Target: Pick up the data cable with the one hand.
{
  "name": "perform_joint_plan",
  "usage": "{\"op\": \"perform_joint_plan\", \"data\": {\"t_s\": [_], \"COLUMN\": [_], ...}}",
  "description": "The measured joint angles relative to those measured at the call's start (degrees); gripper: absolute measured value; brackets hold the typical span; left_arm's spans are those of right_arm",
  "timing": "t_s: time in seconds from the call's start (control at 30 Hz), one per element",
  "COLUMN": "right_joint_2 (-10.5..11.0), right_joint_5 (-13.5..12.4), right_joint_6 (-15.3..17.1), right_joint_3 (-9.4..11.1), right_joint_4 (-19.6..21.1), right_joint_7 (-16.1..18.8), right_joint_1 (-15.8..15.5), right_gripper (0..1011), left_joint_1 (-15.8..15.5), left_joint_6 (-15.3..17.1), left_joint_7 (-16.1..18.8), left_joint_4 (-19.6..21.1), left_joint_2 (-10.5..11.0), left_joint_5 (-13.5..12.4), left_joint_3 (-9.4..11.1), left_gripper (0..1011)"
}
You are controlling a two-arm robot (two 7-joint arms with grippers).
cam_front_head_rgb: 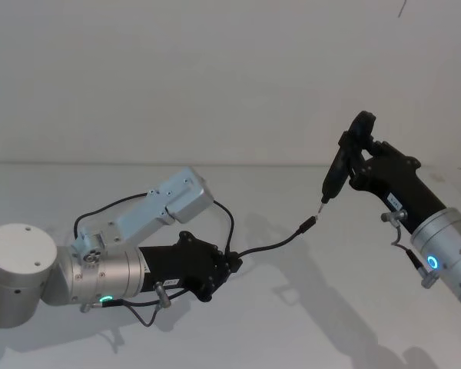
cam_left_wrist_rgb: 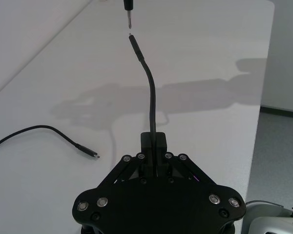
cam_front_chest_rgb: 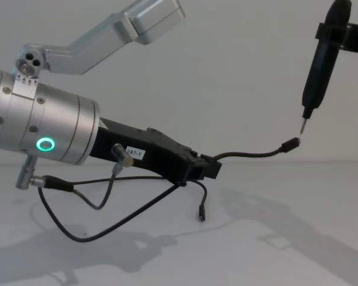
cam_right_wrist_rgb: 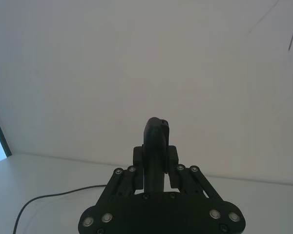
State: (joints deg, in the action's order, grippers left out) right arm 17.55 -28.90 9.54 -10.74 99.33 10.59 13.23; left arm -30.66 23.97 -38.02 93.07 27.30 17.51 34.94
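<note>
My left gripper [cam_front_head_rgb: 230, 264] [cam_left_wrist_rgb: 154, 142] [cam_front_chest_rgb: 210, 168] is shut on the black data cable [cam_front_head_rgb: 273, 243] [cam_left_wrist_rgb: 152, 92] [cam_front_chest_rgb: 250, 155], a short way back from one end. That free end arches up off the table and its small plug [cam_front_head_rgb: 308, 225] [cam_left_wrist_rgb: 135, 44] [cam_front_chest_rgb: 291, 144] hangs in the air. The cable's other end [cam_left_wrist_rgb: 90, 153] [cam_front_chest_rgb: 200, 215] trails down towards the table. My right gripper [cam_front_head_rgb: 363, 163] [cam_right_wrist_rgb: 155, 161] is shut on a slim black pen-shaped tool [cam_front_head_rgb: 336, 173] [cam_right_wrist_rgb: 156, 136] [cam_front_chest_rgb: 320, 65]. The tool's metal tip [cam_front_head_rgb: 322, 203] [cam_front_chest_rgb: 302, 124] points down, just above the raised plug.
The white table [cam_front_head_rgb: 292, 330] spreads under both arms, with its right edge [cam_left_wrist_rgb: 263, 73] beyond my left gripper. A plain white wall stands behind. The left arm's silver link [cam_front_chest_rgb: 53, 134] with a green ring light fills the left side of the chest view.
</note>
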Motion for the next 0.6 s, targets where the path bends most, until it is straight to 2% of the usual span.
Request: {"op": "perform_joint_plan", "data": {"t_s": [0.6], "right_joint_2": [0.69], "right_joint_5": [-1.08], "right_joint_6": [1.76], "right_joint_3": [-0.82], "right_joint_4": [-0.66], "right_joint_7": [-0.61], "right_joint_1": [0.79], "right_gripper": [279], "left_joint_1": [0.00], "left_joint_6": [-0.06], "left_joint_7": [-0.07], "left_joint_4": [0.01], "left_joint_2": [0.07], "left_joint_5": [0.00], "left_joint_3": [0.01], "left_gripper": [42]}}
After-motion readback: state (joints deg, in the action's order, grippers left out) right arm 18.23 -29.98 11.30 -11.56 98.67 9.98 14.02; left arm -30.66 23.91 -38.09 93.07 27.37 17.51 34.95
